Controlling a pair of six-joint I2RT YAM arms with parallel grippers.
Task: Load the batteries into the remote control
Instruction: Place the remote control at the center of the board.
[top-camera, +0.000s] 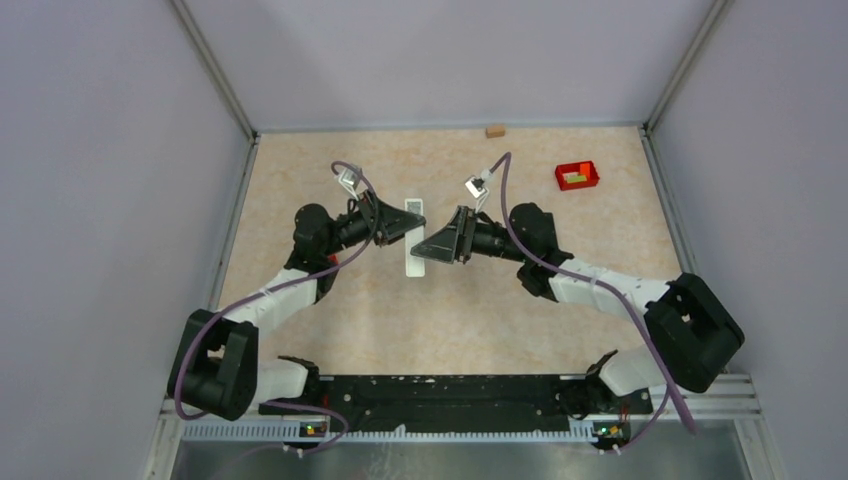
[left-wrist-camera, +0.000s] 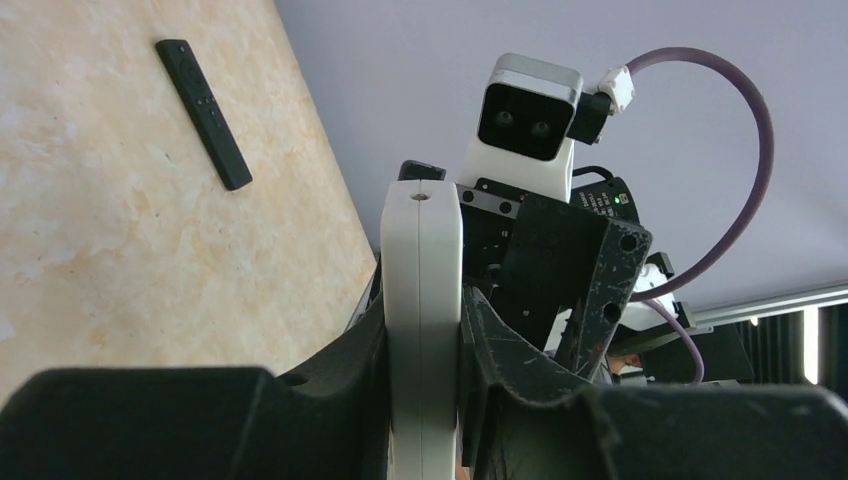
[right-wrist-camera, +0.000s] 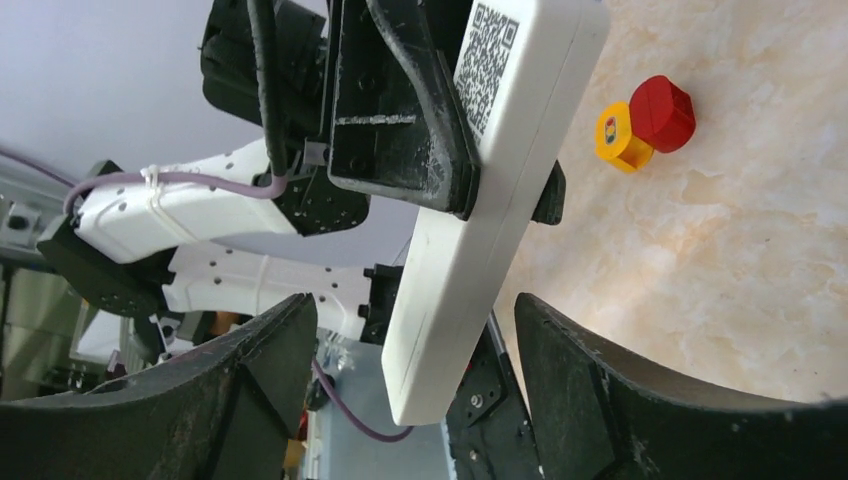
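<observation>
White remote held aloft, no cells in sight: by my reading the loading has not begun.

The white remote control (top-camera: 412, 236) hangs above the middle of the table (top-camera: 450, 310), clamped across its body by my left gripper (top-camera: 392, 225). Its back, with a printed code square, faces the right wrist camera, and I cannot tell whether the battery bay is open. My right gripper (right-wrist-camera: 415, 340) stands wide, a finger on either side of the remote's free end with a gap on both sides, holding nothing. I find no batteries in any view, so fetching and seating them is all left to do. A black remote (left-wrist-camera: 203, 112) lies flat on the table, well apart, and a red tray (top-camera: 577, 176) sits far right.
</observation>
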